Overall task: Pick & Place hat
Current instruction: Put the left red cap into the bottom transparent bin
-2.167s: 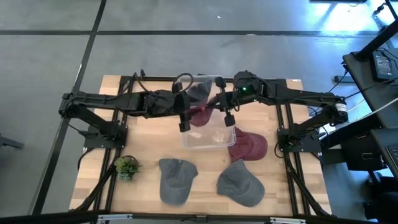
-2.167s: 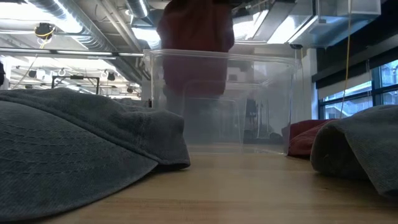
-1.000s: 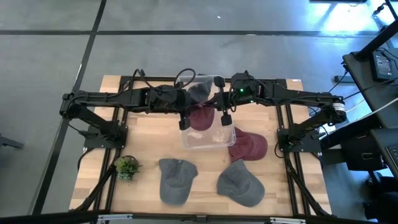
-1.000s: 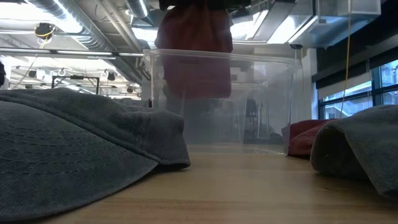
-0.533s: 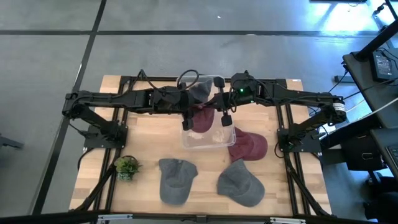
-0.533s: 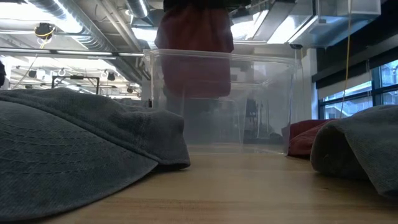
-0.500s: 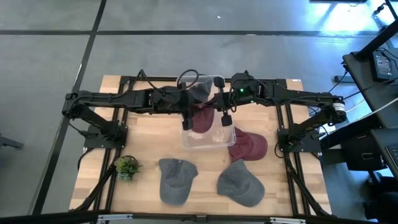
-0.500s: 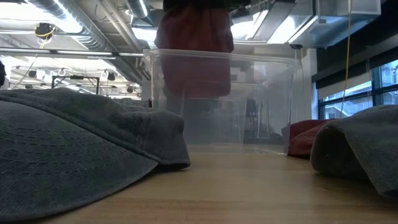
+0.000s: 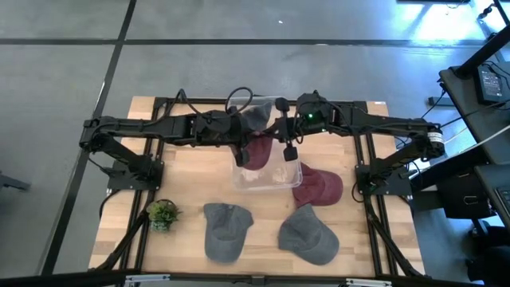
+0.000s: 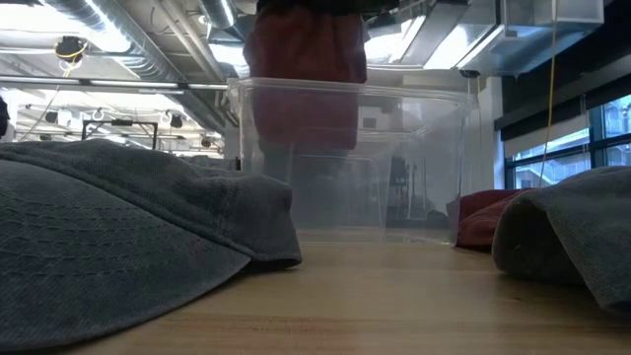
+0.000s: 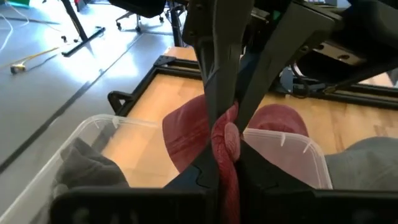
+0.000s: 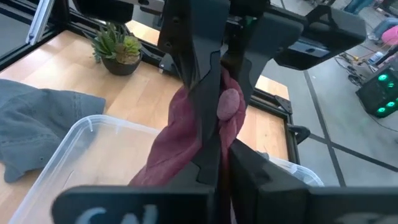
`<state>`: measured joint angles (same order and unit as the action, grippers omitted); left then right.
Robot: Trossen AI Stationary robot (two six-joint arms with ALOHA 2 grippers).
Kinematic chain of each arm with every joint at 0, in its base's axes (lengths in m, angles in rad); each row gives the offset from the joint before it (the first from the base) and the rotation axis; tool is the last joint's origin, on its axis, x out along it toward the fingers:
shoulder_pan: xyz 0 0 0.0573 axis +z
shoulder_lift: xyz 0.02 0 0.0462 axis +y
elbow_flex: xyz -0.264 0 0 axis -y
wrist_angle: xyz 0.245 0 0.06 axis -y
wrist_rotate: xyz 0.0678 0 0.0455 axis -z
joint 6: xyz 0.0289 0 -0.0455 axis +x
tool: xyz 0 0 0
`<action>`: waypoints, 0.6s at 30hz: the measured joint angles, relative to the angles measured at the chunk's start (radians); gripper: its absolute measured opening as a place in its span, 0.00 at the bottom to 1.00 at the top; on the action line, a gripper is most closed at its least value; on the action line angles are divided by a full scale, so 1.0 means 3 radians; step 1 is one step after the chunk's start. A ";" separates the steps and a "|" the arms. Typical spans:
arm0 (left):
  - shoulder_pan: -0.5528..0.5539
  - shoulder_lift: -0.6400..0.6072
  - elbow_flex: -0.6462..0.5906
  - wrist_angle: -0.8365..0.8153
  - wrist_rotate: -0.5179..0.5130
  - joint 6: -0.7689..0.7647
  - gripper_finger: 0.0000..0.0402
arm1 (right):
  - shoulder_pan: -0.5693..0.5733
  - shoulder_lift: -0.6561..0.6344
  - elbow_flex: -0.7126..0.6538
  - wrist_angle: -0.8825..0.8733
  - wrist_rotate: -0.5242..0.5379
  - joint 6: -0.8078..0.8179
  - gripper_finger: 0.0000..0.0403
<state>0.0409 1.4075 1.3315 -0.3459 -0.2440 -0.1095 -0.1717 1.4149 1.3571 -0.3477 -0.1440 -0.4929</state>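
Red hat [image 9: 258,151] over bin rim [image 9: 237,177]

Just above the centre of the high view a dark red hat [image 9: 256,151] hangs over a clear, colourless bin [image 9: 267,171]; a grey hat [image 9: 255,117] lies at the bin's upper end. To the right of the bin sits a second dark red hat [image 9: 320,186]. In the lower middle lie two grey hats, one left [image 9: 225,229] and one right [image 9: 307,236]. The tabletop [image 9: 187,179] is pale wood with visible plank lines, framed in black. A green plant in a dark pot [image 9: 162,214] stands at lower left. Both arms are black, with a green light [image 9: 308,116] on the right one. The floor [image 9: 64,72] is grey.
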 joint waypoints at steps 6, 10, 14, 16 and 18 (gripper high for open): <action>-0.0025 0.0003 0.0000 0.0061 -0.0098 -0.0090 0.03 | 0.0078 -0.0191 0.0000 -0.0200 0.0232 -0.0014 0.16; -0.0030 0.0003 0.0000 0.0097 -0.0217 -0.0148 0.03 | 0.0093 -0.0324 0.0000 -0.0620 0.0235 0.0153 0.28; -0.0042 0.0003 0.0000 0.0125 -0.0266 -0.0399 0.03 | 0.0092 -0.0505 0.0000 -0.0943 0.0302 0.0425 0.44; -0.0055 0.0021 0.0001 0.0120 -0.0348 -0.0539 0.03 | 0.0092 -0.0604 -0.0013 -0.1112 0.0331 0.0549 0.49; -0.0095 0.0049 0.0001 0.0108 -0.0430 -0.0670 0.03 | 0.0091 -0.0746 -0.0137 -0.1112 0.0330 0.0647 0.53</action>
<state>0.0125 1.4222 1.3319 -0.3133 -0.3728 -0.3104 -0.1444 1.1910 1.3160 -0.6815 -0.0450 -0.2988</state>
